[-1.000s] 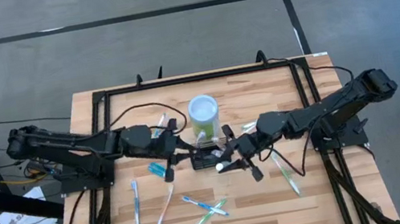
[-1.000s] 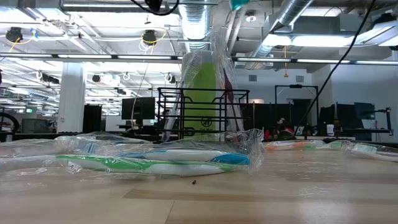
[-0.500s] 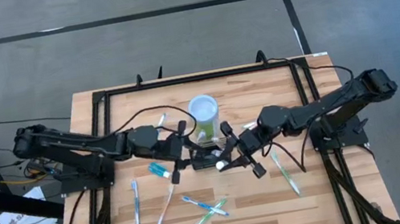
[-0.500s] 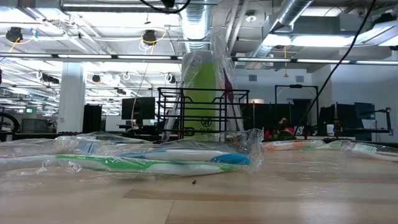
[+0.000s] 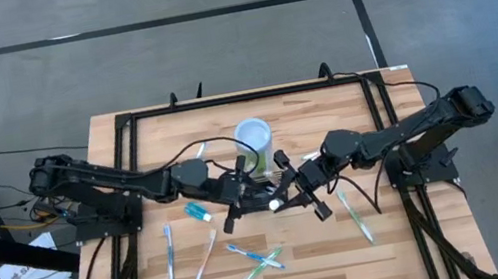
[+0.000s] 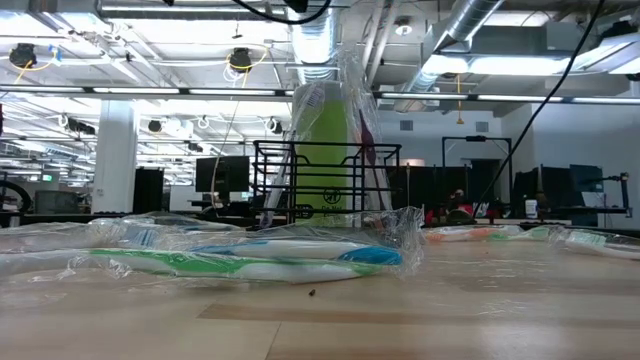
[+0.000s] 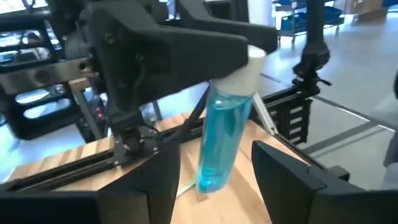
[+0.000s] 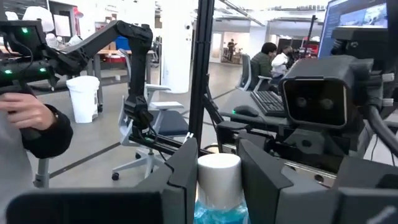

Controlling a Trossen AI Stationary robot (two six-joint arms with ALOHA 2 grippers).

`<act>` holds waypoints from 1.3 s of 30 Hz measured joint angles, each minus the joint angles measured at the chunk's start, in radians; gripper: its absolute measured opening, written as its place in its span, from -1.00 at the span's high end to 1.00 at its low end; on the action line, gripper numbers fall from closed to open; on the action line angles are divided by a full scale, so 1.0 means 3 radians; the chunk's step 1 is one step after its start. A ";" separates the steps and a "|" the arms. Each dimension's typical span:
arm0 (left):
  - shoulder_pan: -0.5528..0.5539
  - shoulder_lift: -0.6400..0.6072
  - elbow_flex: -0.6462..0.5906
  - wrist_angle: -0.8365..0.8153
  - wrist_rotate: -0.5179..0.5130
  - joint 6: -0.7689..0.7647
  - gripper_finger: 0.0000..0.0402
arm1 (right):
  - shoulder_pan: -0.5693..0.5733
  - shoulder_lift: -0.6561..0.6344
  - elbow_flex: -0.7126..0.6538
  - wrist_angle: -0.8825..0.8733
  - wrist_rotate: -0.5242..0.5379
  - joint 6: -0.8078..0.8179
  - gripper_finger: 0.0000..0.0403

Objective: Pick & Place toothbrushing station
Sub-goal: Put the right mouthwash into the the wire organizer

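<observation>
Black mesh caddy [image 6: 320,146] between both sets | left fingers [image 7: 283,180] wide | right fingers [image 8: 261,180] clamp blue bottle [image 7: 222,137] (white cap)

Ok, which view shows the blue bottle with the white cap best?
The left wrist view: the blue bottle shows at nearly full length, from white cap to base. The right wrist view shows only its cap and neck, inside the right pincer. The high view gives a small speck, and the low view does not show it.

Probably an office-lab: exposed ducts [image 6: 320,40], desk monitors [image 6: 215,175].
</observation>
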 joint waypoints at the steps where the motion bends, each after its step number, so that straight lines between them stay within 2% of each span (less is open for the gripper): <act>1: 0.0000 0.0000 -0.0001 0.0023 0.0013 0.0000 0.02 | 0.0000 0.0000 0.0000 0.0000 0.0000 -0.0001 0.58; 9: 0.0000 0.0013 0.0000 0.0162 0.0014 -0.0001 -0.02 | 0.0001 0.0000 0.0000 0.0003 0.0004 -0.0028 0.58; 16: 0.0008 0.0277 0.0002 0.0468 0.0014 -0.0001 -0.02 | 0.0003 0.0000 0.0000 0.0014 0.0005 -0.0060 0.58; 21: 0.0023 0.0296 0.0002 0.0577 0.0016 0.0000 -0.02 | 0.0003 0.0000 0.0000 0.0003 0.0006 -0.0061 0.58; 25: 0.0022 0.0294 0.0002 0.0679 0.0137 -0.0002 0.00 | 0.0001 0.0023 0.0001 0.0003 0.0006 -0.0062 0.58; 33: 0.0022 0.0310 0.0002 0.0676 0.0162 -0.0004 0.25 | 0.0001 0.0024 0.0000 0.0001 0.0006 -0.0086 0.58; 39: 0.0022 0.0310 0.0002 0.0688 0.0323 0.0000 0.44 | -0.0003 0.0024 0.0001 0.0001 0.0008 -0.0089 0.58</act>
